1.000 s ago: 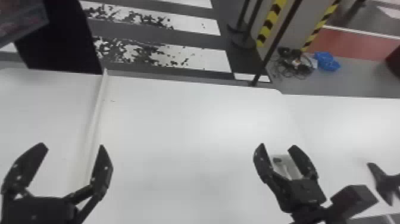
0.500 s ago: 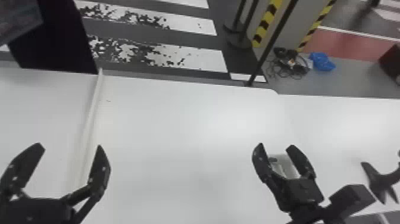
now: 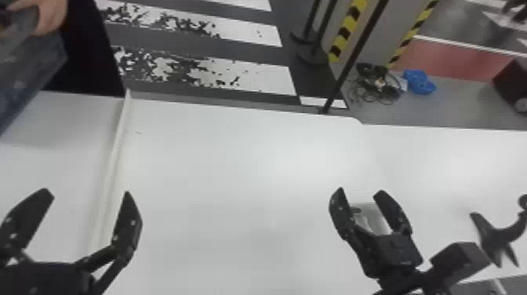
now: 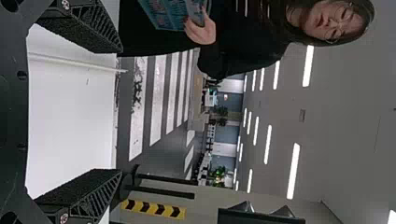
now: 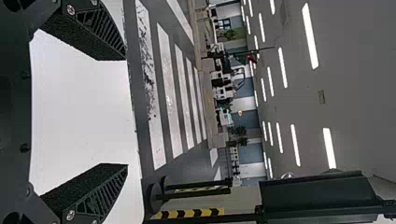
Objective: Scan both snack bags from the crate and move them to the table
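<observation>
Left gripper [image 3: 88, 193]: positioned above the near left part of the white table [image 3: 235, 176]. State: released, both fingers spread wide. A raised pale strip [image 3: 115, 149] runs lengthwise across the tabletop, seen in part between these fingers in the head view.

Right gripper [image 3: 360, 191]: positioned above the table, right of centre. State: released, fingers apart. A small grey item [image 3: 378, 219] lies beyond it, visible through the finger gap (exact type cannot be determined).

At the left edge of the head view, a person's hand [image 3: 53, 17] touches a blue item [image 3: 31, 70] above the table's far left portion. The left wrist view shows printing on this item; whether it is the crate or a snack bag cannot be told.

A black branched fixture [image 3: 498, 233] occupies the right side. Beyond the table, cables [image 3: 378, 84] lie on the floor beside a blue bundle [image 3: 419, 82].
</observation>
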Controlling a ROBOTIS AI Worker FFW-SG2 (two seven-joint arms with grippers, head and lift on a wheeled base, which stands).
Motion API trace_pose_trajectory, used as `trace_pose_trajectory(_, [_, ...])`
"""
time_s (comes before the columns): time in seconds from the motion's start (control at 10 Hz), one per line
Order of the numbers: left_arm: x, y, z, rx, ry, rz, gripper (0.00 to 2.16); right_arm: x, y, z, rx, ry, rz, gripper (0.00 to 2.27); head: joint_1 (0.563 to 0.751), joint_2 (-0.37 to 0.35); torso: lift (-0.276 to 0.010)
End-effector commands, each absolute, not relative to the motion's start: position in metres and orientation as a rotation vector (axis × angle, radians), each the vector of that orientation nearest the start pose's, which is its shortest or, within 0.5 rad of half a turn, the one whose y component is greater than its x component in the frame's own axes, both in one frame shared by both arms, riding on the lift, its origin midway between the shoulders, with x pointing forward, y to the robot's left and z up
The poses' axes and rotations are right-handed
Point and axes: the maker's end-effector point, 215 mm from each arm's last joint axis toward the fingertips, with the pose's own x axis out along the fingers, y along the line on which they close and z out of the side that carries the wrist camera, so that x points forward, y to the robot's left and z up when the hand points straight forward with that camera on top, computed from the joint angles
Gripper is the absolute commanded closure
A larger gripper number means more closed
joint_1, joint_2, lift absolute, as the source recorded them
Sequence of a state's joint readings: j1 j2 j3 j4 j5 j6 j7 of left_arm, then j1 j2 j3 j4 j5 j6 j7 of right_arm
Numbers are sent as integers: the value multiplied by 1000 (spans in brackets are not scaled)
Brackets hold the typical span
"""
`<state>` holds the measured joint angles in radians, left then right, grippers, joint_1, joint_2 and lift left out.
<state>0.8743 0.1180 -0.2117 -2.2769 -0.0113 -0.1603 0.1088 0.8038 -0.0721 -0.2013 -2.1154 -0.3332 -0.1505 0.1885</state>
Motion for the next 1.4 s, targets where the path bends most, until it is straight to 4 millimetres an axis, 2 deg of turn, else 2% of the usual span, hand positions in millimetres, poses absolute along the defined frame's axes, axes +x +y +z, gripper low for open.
trace_pose_trajectory(0.0, [331,146,-304,-61,10,-121,76,347,-307,-357,143,66,23,113,695,-267,-87])
trace_pose_trajectory(0.8, [339,145,-317,-50,55,-153,76,341,-307,-357,145,68,21,113,695,-282,-87])
trace_pose_trajectory(1.0, [356,154,-320,-20,114,-154,83,341,-307,-353,139,64,22,113,695,-269,-87])
trace_pose_trajectory(1.2, [386,184,-334,-10,224,-122,80,332,-305,-346,137,66,20,113,695,-249,-87])
trace_pose_trajectory(1.3, [405,190,-344,-8,282,-117,83,331,-310,-348,131,69,12,113,695,-219,-87])
